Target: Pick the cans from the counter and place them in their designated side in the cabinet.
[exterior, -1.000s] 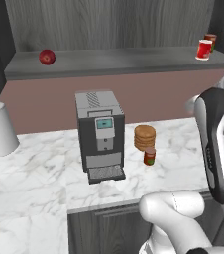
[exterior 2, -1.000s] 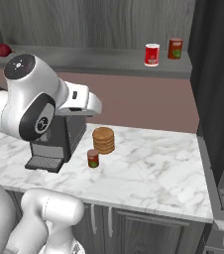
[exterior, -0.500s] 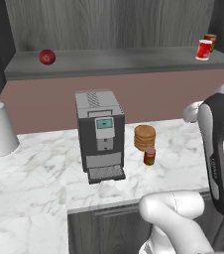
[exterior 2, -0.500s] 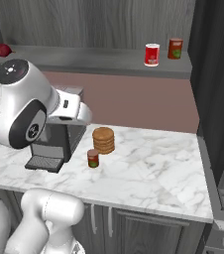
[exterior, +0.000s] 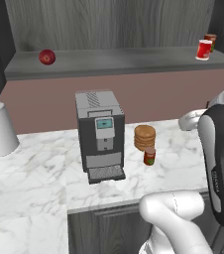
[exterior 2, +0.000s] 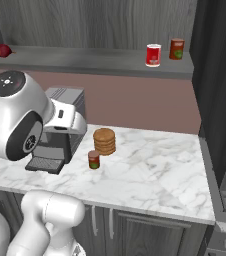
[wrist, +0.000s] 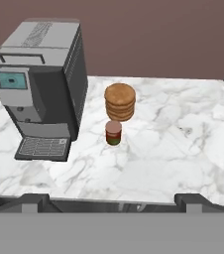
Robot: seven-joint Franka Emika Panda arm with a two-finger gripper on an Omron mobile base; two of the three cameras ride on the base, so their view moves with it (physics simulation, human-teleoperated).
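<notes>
A small red-brown can with a green label point(wrist: 113, 133) stands upright on the white marble counter point(wrist: 183, 149), just in front of a stack of tan discs point(wrist: 120, 101). The same can point(exterior: 149, 156) point(exterior 2: 94, 159) shows in both base views. My gripper point(wrist: 114, 203) is open wide, back from the counter's front edge, with the can centred ahead between its fingertips point(wrist: 34, 202) and well apart from them. On the cabinet's grey shelf board point(exterior 2: 85, 57) a bright red can with a white rim point(exterior 2: 153, 55) point(exterior: 203, 49) stands beside a darker red-brown can point(exterior 2: 176, 49) point(exterior: 211, 40).
A grey coffee machine point(exterior: 100, 134) point(wrist: 39, 84) stands left of the discs. A red ball point(exterior: 46, 56) lies at the shelf's left end. A white paper roll point(exterior: 1, 130) stands far left on the counter. A dark tall unit point(exterior 2: 220, 100) bounds the counter on the right.
My arm has swung lower and drawn back toward the base. The cans, the discs and the coffee machine have not moved. The jaws have stayed open.
</notes>
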